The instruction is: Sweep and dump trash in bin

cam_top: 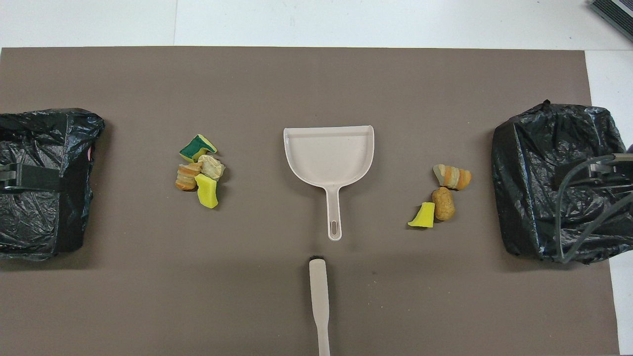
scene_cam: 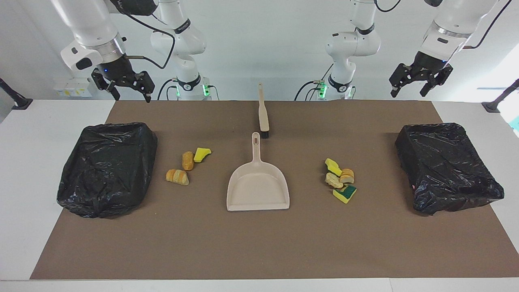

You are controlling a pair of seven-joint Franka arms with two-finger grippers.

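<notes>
Brown mat (scene_cam: pixel 259 243) (paper, perhaps), white table (scene_cam: pixel 24 162)

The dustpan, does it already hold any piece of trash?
No, the dustpan is empty; the trash lies in two groups on the mat beside it.

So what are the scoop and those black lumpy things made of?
The dustpan looks like hard plastic: smooth, beige, matte, one molded piece with a hanging hole in the handle. The two bins are covered in thin plastic bags: shiny, black and crinkled. What is underneath is hidden.
</notes>
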